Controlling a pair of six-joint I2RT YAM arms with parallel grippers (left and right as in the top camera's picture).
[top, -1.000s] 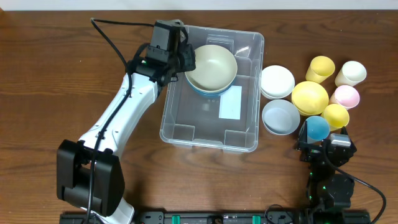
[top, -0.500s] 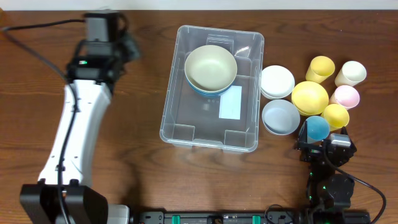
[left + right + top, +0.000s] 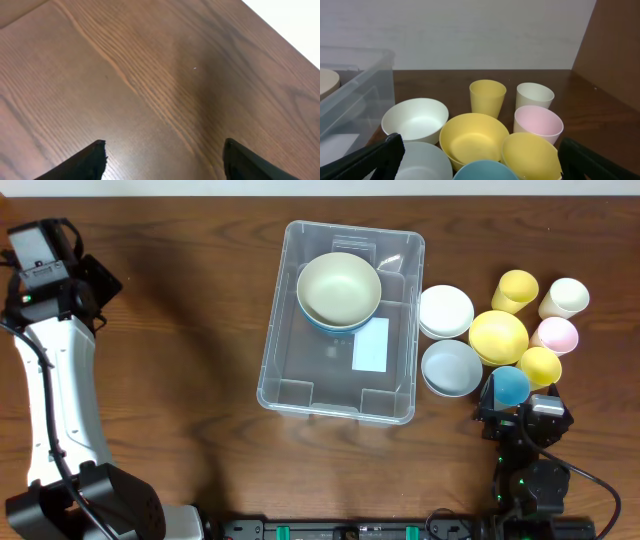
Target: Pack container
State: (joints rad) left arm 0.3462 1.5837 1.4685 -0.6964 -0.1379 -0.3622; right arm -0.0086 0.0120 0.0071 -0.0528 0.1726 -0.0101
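Note:
The container (image 3: 300,370), a big clear bin with a white label (image 3: 370,345), sits mid-table. In its far end a cream bowl (image 3: 339,288) is nested in a blue bowl. My left gripper (image 3: 98,283) is far off at the table's left edge. The left wrist view shows it (image 3: 165,146) open over bare wood, holding nothing. At the front right my right gripper (image 3: 518,404) stands open, empty, facing the loose bowls and cups. In the right wrist view it (image 3: 480,142) has the container's wall (image 3: 355,95) on its left.
Right of the container stand a white bowl (image 3: 446,311), a pale blue bowl (image 3: 451,368) and a yellow bowl (image 3: 498,337). Beyond them are yellow (image 3: 515,290), cream (image 3: 565,297), pink (image 3: 555,335), small yellow (image 3: 539,366) and blue (image 3: 510,386) cups.
My left arm has swung from the cream bowl's rim in the container out to the far left, and its jaws have widened. The bowl stays in the container. The right arm has not moved.

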